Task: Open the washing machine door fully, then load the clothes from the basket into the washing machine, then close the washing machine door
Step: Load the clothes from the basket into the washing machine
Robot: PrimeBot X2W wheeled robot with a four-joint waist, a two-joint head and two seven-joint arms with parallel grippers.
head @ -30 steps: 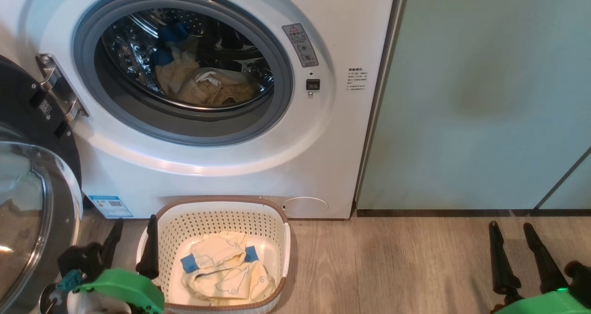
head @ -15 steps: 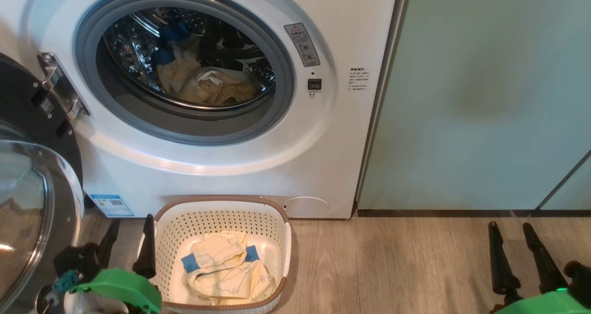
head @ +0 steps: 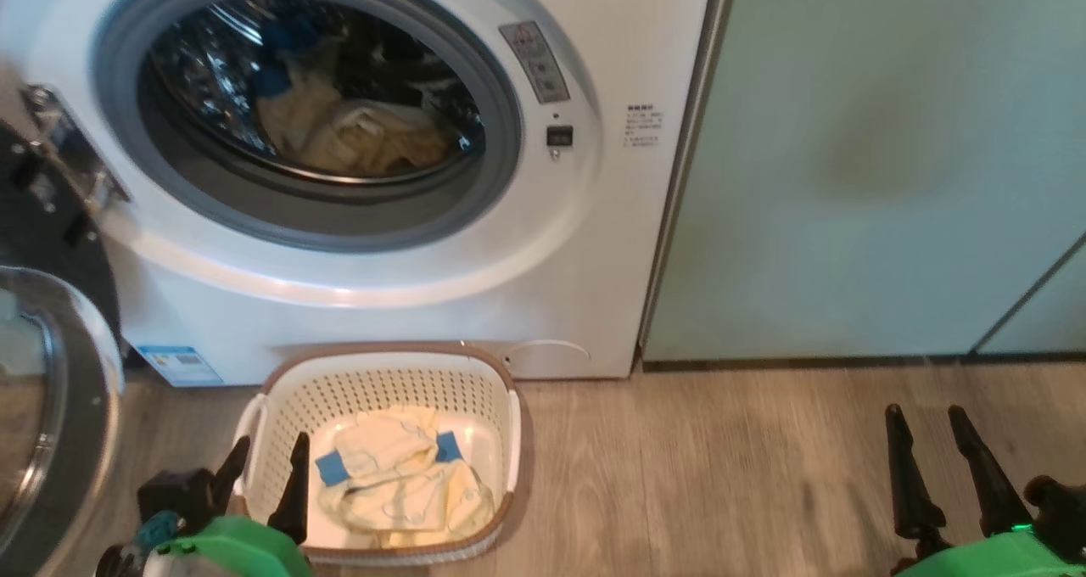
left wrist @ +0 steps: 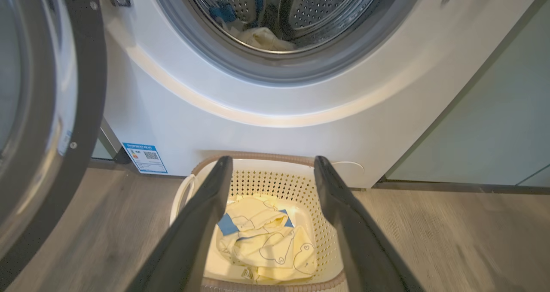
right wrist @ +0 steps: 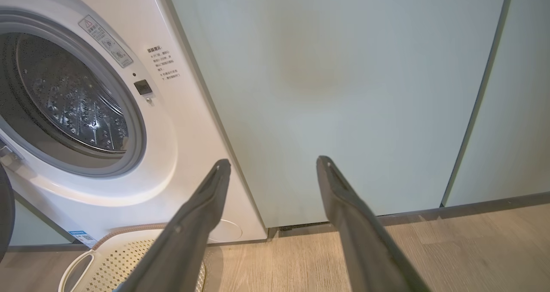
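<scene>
The white washing machine (head: 543,246) stands with its drum uncovered, and pale yellow clothes (head: 356,140) lie inside it. The washing machine door (head: 81,373) hangs swung out at the left edge. On the floor before the machine sits the cream basket (head: 382,382), holding more yellow clothes (head: 399,488) with blue patches. My left gripper (head: 271,451) is open at the basket's near left corner, above the rim; the left wrist view has the gripper (left wrist: 273,161) framing the clothes (left wrist: 266,244). My right gripper (head: 922,416) hangs open over bare floor far to the right.
Pale green cabinet panels (head: 865,161) run right of the machine, with a dark plinth strip at their foot. Wood-look floor (head: 696,475) spreads between the basket and my right gripper. In the right wrist view the gripper (right wrist: 273,162) faces the cabinet (right wrist: 343,90).
The head camera has swung, shifting the whole picture left and up. My left gripper has come down a little at the basket's near left corner. The right gripper stays put.
</scene>
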